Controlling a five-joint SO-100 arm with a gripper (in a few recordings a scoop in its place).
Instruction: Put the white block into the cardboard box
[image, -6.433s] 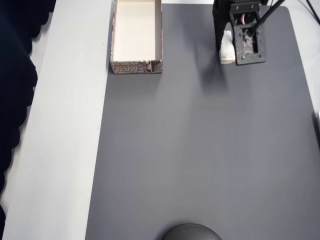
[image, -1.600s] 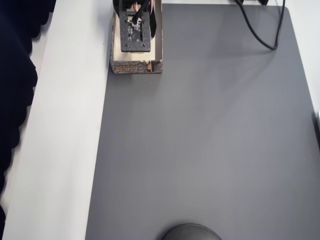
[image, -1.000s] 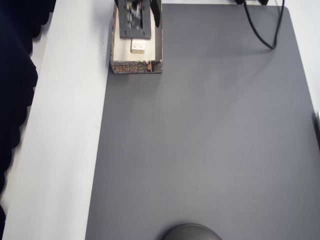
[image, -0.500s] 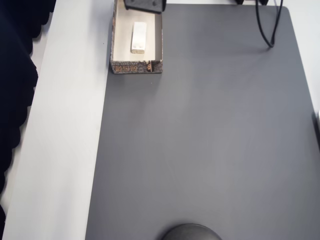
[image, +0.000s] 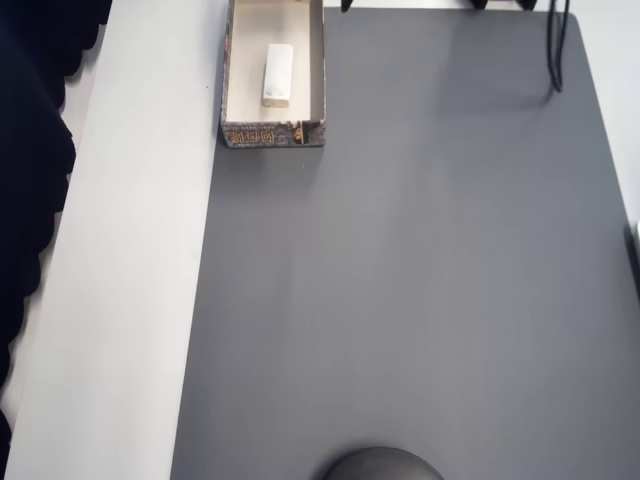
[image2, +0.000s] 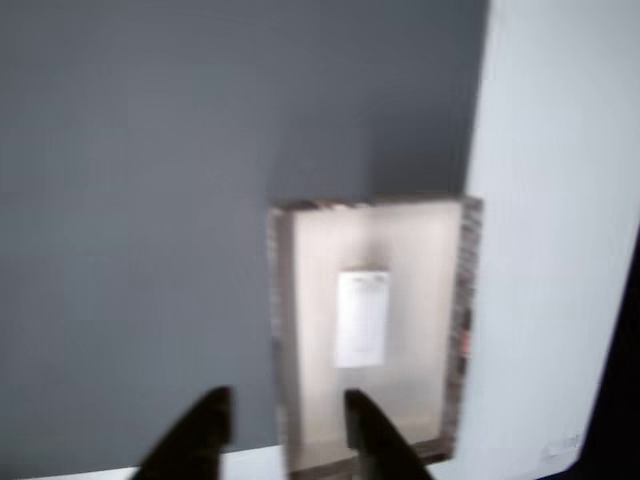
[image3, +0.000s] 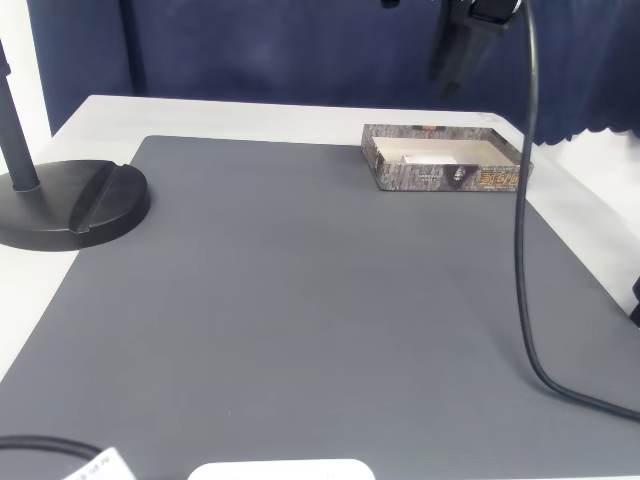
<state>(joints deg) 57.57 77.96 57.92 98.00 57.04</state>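
The white block (image: 278, 75) lies flat inside the cardboard box (image: 272, 134) at the top left of the overhead view, lengthwise along the box and free of any grip. From the wrist view I look down on the block (image2: 362, 318) in the box (image2: 276, 330). My gripper (image2: 285, 440) hangs high above the box's near end, open, with nothing between its dark fingers (image2: 200, 440). In the fixed view the gripper (image3: 452, 50) is a blurred dark shape in the air above the box (image3: 440, 178).
A grey mat (image: 420, 280) covers most of the table, with a white strip (image: 130, 280) left of it. A black round stand base (image3: 75, 200) sits at the mat's left in the fixed view. A black cable (image3: 522, 250) hangs down at the right.
The gripper carried the block from the right to over the box, let it go inside, then pulled up and back out of the overhead view. The block stays in the box.
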